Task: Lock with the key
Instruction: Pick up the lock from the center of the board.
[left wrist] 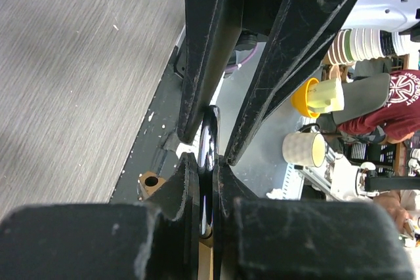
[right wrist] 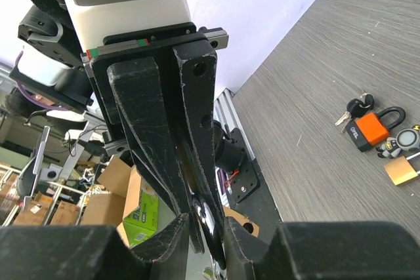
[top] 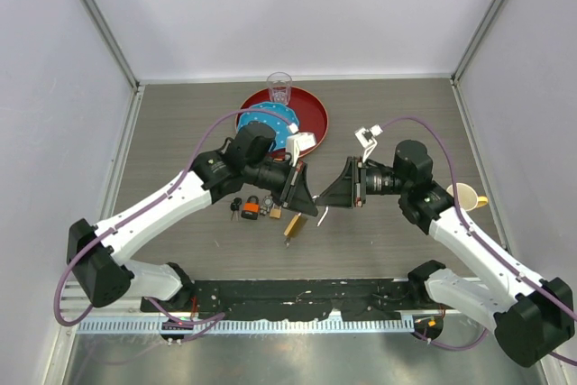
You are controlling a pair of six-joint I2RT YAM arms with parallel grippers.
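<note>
1. Orange padlock (top: pixel 251 210), keys (top: pixel 235 208) just beside it, is lying on the table (top: pixel 388 250) near a brass padlock (top: pixel 293 225).
2. I am clamping the left gripper (top: pixel 309 206) on the silver shackle of another brass padlock.
3. The right gripper (top: pixel 326 203) is flanking that shackle; I cannot tell whether it is gripping.

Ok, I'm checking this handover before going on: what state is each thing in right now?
left gripper: shut on the silver shackle of another brass padlock.
right gripper: jaws narrow around the same shackle; firm grip not certain.
orange padlock: lying flat, shackle looks closed.
brass padlock: lying flat, shackle state unclear.
glass: upright on the red tray.
cup: upright.
</note>
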